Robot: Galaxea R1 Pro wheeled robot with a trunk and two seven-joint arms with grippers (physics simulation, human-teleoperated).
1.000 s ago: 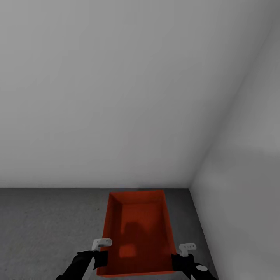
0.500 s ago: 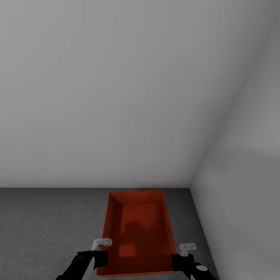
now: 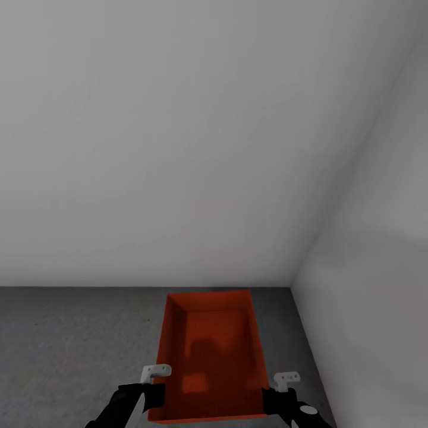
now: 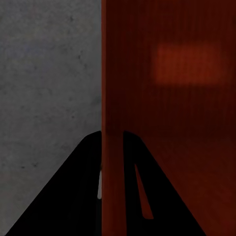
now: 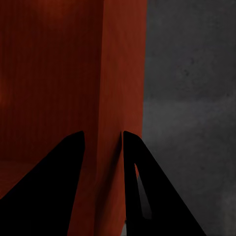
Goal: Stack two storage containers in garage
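Note:
One rust-red open-top storage container (image 3: 211, 351) lies lengthwise in front of me over the dark grey concrete floor (image 3: 71, 345) of the garage, close to a wall corner. My left gripper (image 3: 156, 389) is shut on its left wall near the near end, and my right gripper (image 3: 274, 392) is shut on its right wall. In the left wrist view the black fingers (image 4: 78, 172) straddle the thin red wall (image 4: 112, 98). In the right wrist view the fingers (image 5: 142, 187) straddle the other wall (image 5: 123, 73). I cannot tell whether the container rests on the floor or hangs just above it.
A plain white-grey back wall (image 3: 178, 148) stands just beyond the container's far end. A second wall (image 3: 380, 267) runs close along its right side, leaving a narrow strip of floor (image 5: 191, 73). Open concrete (image 4: 49, 73) stretches to the left.

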